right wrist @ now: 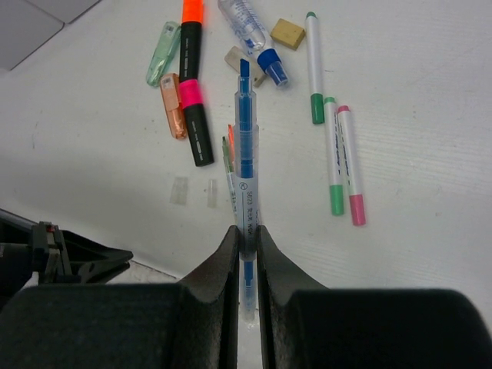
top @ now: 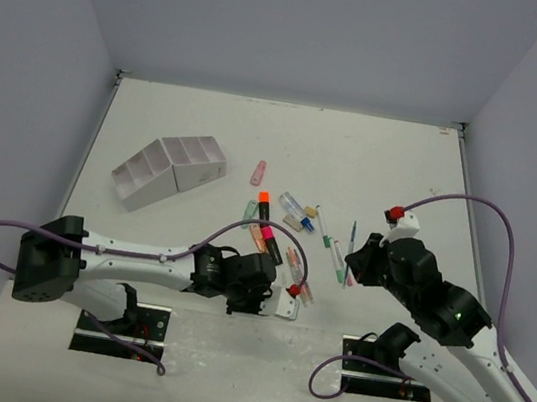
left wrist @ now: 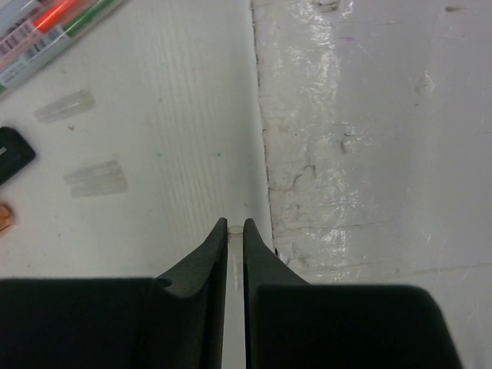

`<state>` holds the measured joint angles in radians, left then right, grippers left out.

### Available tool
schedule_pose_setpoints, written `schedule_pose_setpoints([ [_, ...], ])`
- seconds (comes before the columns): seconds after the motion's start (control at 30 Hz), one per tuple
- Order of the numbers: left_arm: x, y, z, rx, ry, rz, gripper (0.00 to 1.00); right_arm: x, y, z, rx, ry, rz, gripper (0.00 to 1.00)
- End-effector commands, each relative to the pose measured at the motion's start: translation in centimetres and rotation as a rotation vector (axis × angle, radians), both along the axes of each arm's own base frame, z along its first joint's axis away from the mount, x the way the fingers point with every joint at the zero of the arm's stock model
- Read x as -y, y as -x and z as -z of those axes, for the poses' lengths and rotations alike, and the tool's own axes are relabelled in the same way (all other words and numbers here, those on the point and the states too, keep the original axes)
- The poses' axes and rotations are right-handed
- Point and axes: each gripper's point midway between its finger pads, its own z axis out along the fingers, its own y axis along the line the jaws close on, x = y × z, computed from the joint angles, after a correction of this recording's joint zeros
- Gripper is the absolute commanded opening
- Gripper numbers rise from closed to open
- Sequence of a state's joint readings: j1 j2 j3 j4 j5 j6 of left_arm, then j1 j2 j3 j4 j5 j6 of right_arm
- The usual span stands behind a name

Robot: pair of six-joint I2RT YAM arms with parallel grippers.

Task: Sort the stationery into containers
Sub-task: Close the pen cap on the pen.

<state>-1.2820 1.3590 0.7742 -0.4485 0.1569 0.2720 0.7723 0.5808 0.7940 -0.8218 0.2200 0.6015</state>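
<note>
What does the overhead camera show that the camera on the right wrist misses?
Only the overhead view shows the compartments of the white tray and a pink cap lying beyond the pile. Only the right wrist view shows, close up, the right gripper shut on a blue pen, with the print on its barrel. Both show the orange marker and the white-and-green pen lying on the table.

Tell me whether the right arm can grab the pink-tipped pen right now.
Probably not yet. The right gripper is shut on the blue pen, so its jaws are taken. Otherwise the way looks free: the pink-tipped pen lies close by with nothing on top.
</note>
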Motion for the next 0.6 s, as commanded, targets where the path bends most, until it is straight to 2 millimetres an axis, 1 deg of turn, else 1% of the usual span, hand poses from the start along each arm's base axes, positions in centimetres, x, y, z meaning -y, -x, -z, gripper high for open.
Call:
schedule_pose_setpoints([
  [0.0,1.6,1.0,-0.3,0.014,0.033,0.161,0.0,0.5,-0.6,-1.0,0.045,-0.022,0.045,0.0],
  [0.07,1.8,0.1,1.1,0.039,-0.008,0.145,0.0,0.9,-0.6,-1.6,0.068,-0.038,0.062,0.0],
  [0.1,2.0,-0.2,1.3,0.048,-0.014,0.14,0.0,1.0,-0.6,-1.7,0.075,-0.043,0.069,0.0],
  [0.23,3.4,-0.1,2.6,0.036,-0.001,0.172,0.01,1.7,-0.4,-2.6,0.107,-0.072,0.089,0.0],
  [0.27,3.6,-0.2,2.7,0.043,0.003,0.17,0.04,1.7,-0.3,-2.6,0.107,-0.075,0.09,0.0],
  [0.33,3.4,-0.2,3.3,0.04,-0.004,0.168,0.1,1.7,-0.3,-2.6,0.109,-0.079,0.089,0.0],
  [0.4,3.2,0.0,3.6,0.028,-0.017,0.172,0.11,1.6,-0.3,-2.6,0.109,-0.078,0.088,0.0],
  [0.47,3.0,-0.3,3.8,0.036,-0.034,0.154,0.12,1.6,-0.4,-2.5,0.107,-0.073,0.088,0.0],
  [0.57,2.5,-0.4,4.3,0.031,-0.07,0.136,0.17,1.5,-0.4,-2.4,0.102,-0.067,0.086,0.0],
])
